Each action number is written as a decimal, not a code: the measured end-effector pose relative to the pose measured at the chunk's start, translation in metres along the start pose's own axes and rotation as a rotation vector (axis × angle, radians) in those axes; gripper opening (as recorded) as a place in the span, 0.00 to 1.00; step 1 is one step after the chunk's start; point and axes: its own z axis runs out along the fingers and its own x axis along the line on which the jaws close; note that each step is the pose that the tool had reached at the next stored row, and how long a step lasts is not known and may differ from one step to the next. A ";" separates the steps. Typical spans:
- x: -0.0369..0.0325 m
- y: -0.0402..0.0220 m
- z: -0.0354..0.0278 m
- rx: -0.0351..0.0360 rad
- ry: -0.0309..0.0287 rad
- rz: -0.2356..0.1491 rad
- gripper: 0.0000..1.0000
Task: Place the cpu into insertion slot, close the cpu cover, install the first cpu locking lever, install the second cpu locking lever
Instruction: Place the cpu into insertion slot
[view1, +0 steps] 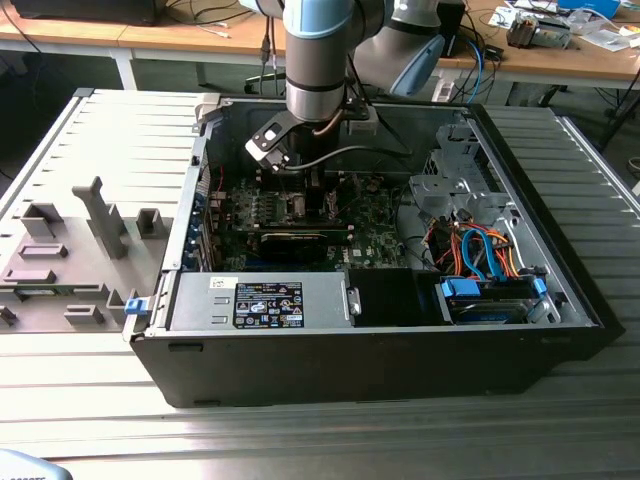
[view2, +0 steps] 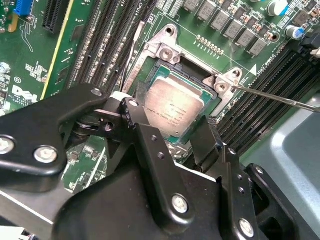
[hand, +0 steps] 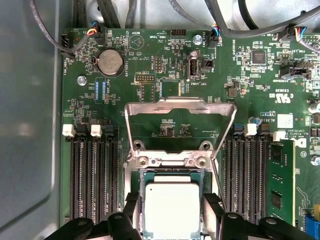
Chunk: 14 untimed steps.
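Exterior view: set high and well back, looking down at a slant into the open case (view1: 350, 360) on the tabletop (view1: 300, 440), from the side opposite the arm (view1: 315, 60). First wrist view: close, facing straight down on the board (hand: 210, 65). Second wrist view: closer still and tilted, looking past the black gripper (view2: 170, 125). Shared in both wrist views: the cpu (hand: 171, 207) (view2: 172, 112) and the memory slots (hand: 95, 180) (view2: 110, 40) beside it. Shared with the exterior view: the same board (view1: 300, 215), seen there small, under the arm.

Cpu (hand: 171, 209) is seen silver-grey, board (hand: 150, 55) green with white print, cover (hand: 180, 106) silver, gripper (view2: 170, 122) black.
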 end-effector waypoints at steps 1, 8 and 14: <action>0.0000 0.0000 0.0000 0.0000 0.0000 0.000 0.62; -0.0002 0.0003 -0.0097 0.0000 0.0015 0.000 0.60; -0.0048 0.0002 -0.0092 0.0000 0.0017 -0.009 0.29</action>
